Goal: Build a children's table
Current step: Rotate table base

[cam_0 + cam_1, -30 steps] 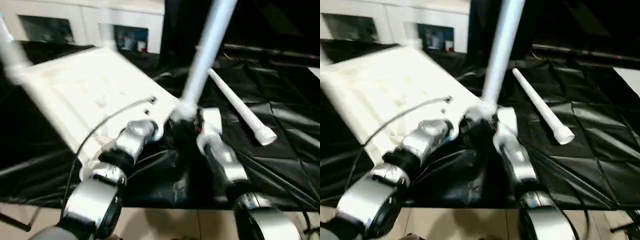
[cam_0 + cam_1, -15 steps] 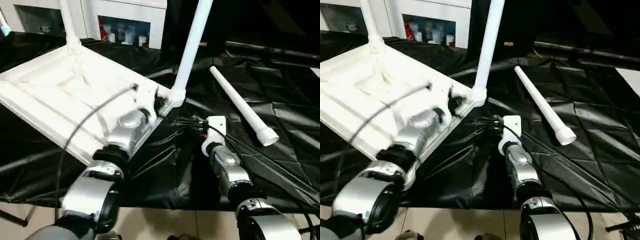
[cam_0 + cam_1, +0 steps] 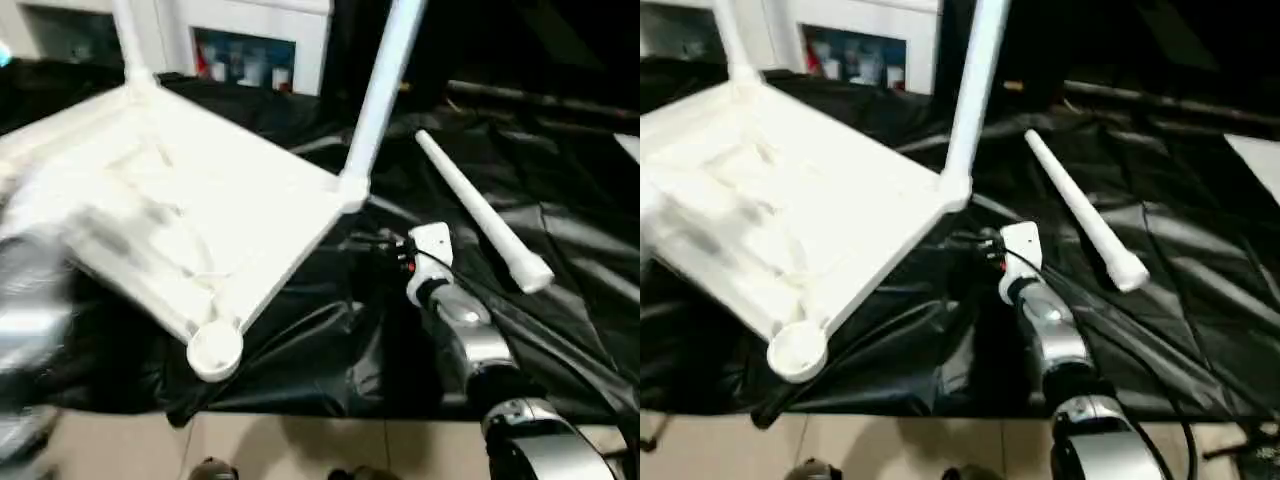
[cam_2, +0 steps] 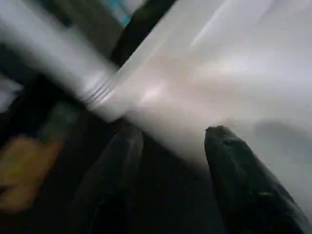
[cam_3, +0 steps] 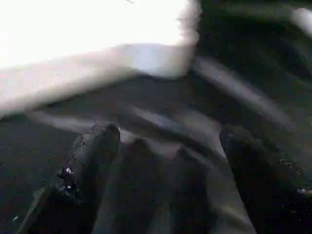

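Observation:
The children's table lies upside down on black cloth, its ribbed white top [image 3: 190, 220] tilted. Three legs stand up from it: one at the far corner, one at the left corner and one at the right corner [image 3: 378, 95]. The near corner socket [image 3: 215, 350] is bare. A loose leg [image 3: 480, 215] lies on the cloth to the right. My left forearm [image 3: 25, 320] is a silver blur at the picture's left edge. My left gripper [image 4: 170, 141] is open, with a mounted leg's joint just beyond its fingers [image 4: 234, 165]. My right gripper [image 5: 168, 136] is open over the cloth, just short of the table's right corner [image 5: 161, 58].
Black cloth [image 3: 560, 330] covers the work surface, creased in folds. A white glass-door cabinet [image 3: 250, 45] stands behind. The cloth's front edge drops to a pale floor [image 3: 330, 445]. Black cables [image 3: 375, 243] run along my right wrist.
My left arm has come off the table top and swung away to the left, and its gripper has opened. The right arm has hardly moved.

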Motion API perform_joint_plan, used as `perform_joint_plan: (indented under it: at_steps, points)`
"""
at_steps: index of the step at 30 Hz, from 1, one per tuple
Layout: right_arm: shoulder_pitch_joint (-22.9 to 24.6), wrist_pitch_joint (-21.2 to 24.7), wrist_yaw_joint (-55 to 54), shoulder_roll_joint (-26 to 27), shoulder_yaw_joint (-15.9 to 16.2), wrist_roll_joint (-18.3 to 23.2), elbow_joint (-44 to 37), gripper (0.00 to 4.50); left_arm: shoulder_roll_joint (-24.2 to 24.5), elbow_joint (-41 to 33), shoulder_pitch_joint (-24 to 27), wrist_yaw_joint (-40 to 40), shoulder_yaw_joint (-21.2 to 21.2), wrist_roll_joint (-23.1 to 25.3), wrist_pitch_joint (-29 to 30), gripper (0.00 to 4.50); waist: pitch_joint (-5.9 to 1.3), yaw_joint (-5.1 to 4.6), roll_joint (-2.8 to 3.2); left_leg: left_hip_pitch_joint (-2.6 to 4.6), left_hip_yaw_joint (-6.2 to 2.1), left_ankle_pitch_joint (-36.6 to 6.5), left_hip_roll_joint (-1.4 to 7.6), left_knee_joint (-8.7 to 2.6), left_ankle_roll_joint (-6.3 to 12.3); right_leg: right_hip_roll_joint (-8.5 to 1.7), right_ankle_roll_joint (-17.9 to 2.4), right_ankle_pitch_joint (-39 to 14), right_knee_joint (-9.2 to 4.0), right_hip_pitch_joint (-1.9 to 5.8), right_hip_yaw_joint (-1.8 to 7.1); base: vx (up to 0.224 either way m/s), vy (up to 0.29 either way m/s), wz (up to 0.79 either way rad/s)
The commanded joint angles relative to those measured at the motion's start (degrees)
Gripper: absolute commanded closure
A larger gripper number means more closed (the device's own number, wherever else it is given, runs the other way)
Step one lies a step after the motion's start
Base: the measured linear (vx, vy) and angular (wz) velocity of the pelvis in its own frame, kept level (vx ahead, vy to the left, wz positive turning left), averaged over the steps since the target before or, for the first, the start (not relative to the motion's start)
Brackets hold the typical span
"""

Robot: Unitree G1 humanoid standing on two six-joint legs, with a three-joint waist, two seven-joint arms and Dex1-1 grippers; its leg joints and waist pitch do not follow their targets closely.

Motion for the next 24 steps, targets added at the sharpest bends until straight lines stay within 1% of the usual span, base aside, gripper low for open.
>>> perform_joint_plan:
  at_steps: [1,2,3,4,5,6,7,8,10,11,12,13,14,15,16,17,18,19,20,21,22,23,24]
  points:
    - [0.63,1.11,6.22,-0.07,1.13,2.29,-3.41,0.74,0.17,-3.56,0.31,-1.68,-0.95,1.52,3.27,1.96,-3.43,0.18,2.24,1.58,-0.55,-9.07,1.85,-3.65,2.17,-3.12,-10.86,-2.45,-3.03,2.33,2.62,0.000,0.000,0.00]
    - [2.14,3.49,14.58,-1.39,3.49,4.55,-8.33,0.74,1.62,-7.54,2.82,-3.84,-1.42,1.41,8.02,1.87,-3.39,0.20,1.98,1.88,-0.45,-10.39,1.79,-3.63,2.04,-2.97,-11.20,-3.36,-3.12,2.22,2.60,0.000,0.000,0.00]
    - [2.91,4.98,18.47,-2.81,5.00,5.29,-10.86,0.74,2.43,-9.34,3.78,-5.12,-1.90,1.40,10.62,1.85,-3.18,0.49,2.04,1.58,-0.61,-10.80,1.99,-3.88,1.74,-3.04,-11.13,-4.00,-3.23,2.35,2.64,0.000,0.000,0.00]
    - [3.56,6.43,22.48,-4.61,6.55,5.91,-13.36,0.74,3.49,-11.12,4.72,-7.08,-2.71,0.98,13.77,1.67,-3.22,0.78,2.24,1.71,-0.68,-10.84,2.00,-3.86,1.57,-3.06,-11.11,-4.11,-3.19,2.34,2.60,0.000,0.000,0.00]
    - [3.56,6.43,22.48,-4.61,6.55,5.91,-13.36,0.74,3.49,-11.12,4.72,-7.08,-2.71,0.98,13.77,1.67,-3.16,0.98,2.20,1.82,-0.63,-10.88,1.99,-3.84,1.44,-3.02,-11.10,-4.28,-3.26,2.21,2.61,0.000,0.000,0.00]
    - [3.63,7.64,24.66,-6.23,7.13,6.41,-15.11,0.74,3.64,-13.39,5.57,-10.80,-3.49,-1.88,17.46,1.49,-3.04,1.33,2.42,2.00,-0.50,-11.81,1.71,-3.90,0.48,-3.12,-11.49,-5.83,-3.47,2.09,2.81,0.000,0.000,0.00]
    - [3.58,8.07,25.23,-6.81,7.24,6.57,-15.68,0.74,2.94,-14.30,5.52,-12.03,-3.44,-3.84,18.75,1.49,-3.04,1.43,2.28,1.96,-0.52,-11.95,1.74,-3.93,0.20,-3.15,-11.58,-6.21,-3.53,2.12,2.82,0.000,0.000,0.00]
    - [3.45,8.49,25.75,-7.47,7.25,6.52,-16.23,0.74,2.04,-15.81,5.40,-13.93,-3.96,-5.98,20.24,1.49,-2.96,1.65,2.42,2.18,-0.40,-12.94,1.60,-3.90,-0.51,-3.11,-11.76,-7.26,-3.74,1.85,2.91,0.000,0.000,0.00]
    - [3.32,9.07,26.35,-8.14,7.18,6.50,-16.88,0.74,0.93,-17.56,5.18,-16.10,-4.87,-8.52,21.38,1.22,-3.02,1.75,2.29,1.99,-0.50,-13.43,1.56,-3.93,-1.23,-3.27,-11.77,-8.01,-3.81,2.07,2.92,0.000,0.000,0.00]
    - [3.24,10.12,27.40,-9.00,6.83,6.41,-18.08,0.74,-0.41,-21.16,5.12,-20.04,-7.20,-12.25,24.41,1.13,-3.04,1.78,2.43,1.85,-0.56,-13.42,1.53,-3.96,-1.31,-3.30,-11.66,-8.13,-3.83,2.15,2.93,0.000,0.000,0.00]
    - [3.25,10.39,27.48,-9.25,6.71,6.27,-18.43,0.74,-0.44,-22.70,5.46,-21.79,-8.61,-13.64,25.37,1.07,-3.13,1.94,2.25,1.69,-0.68,-13.13,1.55,-3.98,-1.77,-3.35,-11.43,-8.41,-3.76,2.32,2.86,0.000,0.000,0.00]
    - [3.38,10.88,27.70,-9.47,6.67,6.37,-18.97,0.74,-0.30,-23.76,5.75,-22.99,-9.49,-14.18,26.02,0.99,-3.11,1.91,2.16,1.52,-0.72,-13.18,1.50,-4.01,-1.70,-3.33,-11.26,-8.70,-3.79,2.36,2.84,0.000,0.000,0.00]
    - [3.49,11.24,27.83,-9.64,6.65,6.44,-19.38,0.74,-0.21,-24.60,6.00,-23.98,-10.19,-14.67,26.50,0.88,-3.22,1.71,2.20,1.36,-0.79,-13.17,1.51,-4.04,-1.77,-3.30,-10.81,-8.86,-3.69,2.54,2.81,0.000,0.000,0.00]
    - [3.83,12.29,27.27,-10.20,6.53,6.46,-20.64,0.74,-0.01,-27.24,7.15,-28.02,-12.77,-17.08,27.28,0.77,-3.21,1.60,2.28,1.26,-0.85,-12.88,1.38,-4.02,-1.66,-3.27,-10.39,-9.09,-3.92,2.71,2.80,0.000,0.000,0.00]
    - [3.90,12.71,26.94,-10.38,6.48,6.48,-21.01,0.74,0.09,-28.03,7.42,-29.33,-13.66,-17.73,27.48,0.70,-3.22,1.69,2.61,1.42,-0.87,-12.90,1.42,-3.99,-1.76,-3.26,-10.42,-9.10,-3.84,2.56,2.81,0.000,0.000,0.00]
    - [3.88,12.93,26.61,-10.45,6.43,6.46,-21.13,0.74,0.20,-28.48,7.61,-30.40,-14.34,-18.31,27.06,0.65,-3.16,1.56,2.76,1.37,-0.83,-12.99,1.36,-3.95,-1.73,-3.16,-10.45,-8.99,-3.90,2.50,2.81,0.000,0.000,0.00]
    - [3.97,13.64,26.01,-10.56,6.31,6.73,-21.55,0.74,-0.11,-29.35,7.58,-32.02,-15.08,-20.10,27.96,0.57,-3.26,1.47,2.63,1.39,-0.74,-13.03,1.29,-3.85,-1.84,-3.11,-10.50,-8.86,-3.87,2.51,2.82,0.000,0.000,0.00]
    - [4.01,13.83,25.71,-10.56,6.24,6.79,-21.66,0.74,-0.27,-29.45,7.56,-32.63,-15.38,-20.67,27.80,0.46,-3.33,1.48,2.97,1.41,-0.81,-12.79,1.23,-3.84,-1.92,-3.12,-10.66,-8.51,-3.76,2.57,2.81,0.000,0.000,0.00]
    - [4.27,14.36,24.96,-10.54,5.97,6.90,-22.17,0.74,-1.36,-29.31,7.19,-33.63,-15.94,-22.22,27.66,0.46,-3.33,1.31,3.22,1.31,-0.83,-12.41,1.19,-3.82,-1.98,-3.00,-10.75,-7.60,-3.74,2.64,2.79,0.000,0.000,0.00]
    - [4.44,14.69,24.69,-10.52,5.84,6.89,-22.56,0.74,-1.98,-28.96,6.81,-33.70,-16.14,-22.79,27.65,0.30,-3.38,1.20,2.85,1.21,-0.73,-11.63,1.14,-3.70,-1.84,-2.90,-10.92,-6.54,-3.63,2.76,2.78,0.000,0.000,0.00]
    - [4.83,15.04,24.39,-10.51,5.72,6.80,-23.24,0.74,-2.53,-28.68,6.27,-33.60,-16.50,-23.33,27.45,0.30,-3.46,1.22,3.16,1.19,-0.77,-11.34,1.18,-3.68,-1.79,-2.92,-11.02,-5.86,-3.52,2.87,2.79,0.000,0.000,0.00]
    - [5.07,15.30,24.18,-10.47,5.64,6.71,-23.71,0.74,-2.81,-28.50,5.88,-33.56,-16.77,-23.65,27.29,0.24,-3.52,1.26,3.24,1.25,-0.69,-10.21,1.10,-3.52,-1.58,-2.88,-11.22,-4.32,-3.38,2.91,2.81,0.000,0.000,0.00]
    - [5.27,15.60,23.99,-10.46,5.53,6.77,-24.13,0.74,-3.22,-28.40,5.60,-33.76,-16.72,-24.02,26.57,0.08,-3.54,1.20,3.17,1.13,-0.70,-9.68,1.10,-3.51,-1.31,-2.84,-11.39,-3.68,-3.32,3.02,2.77,0.000,0.000,0.00]
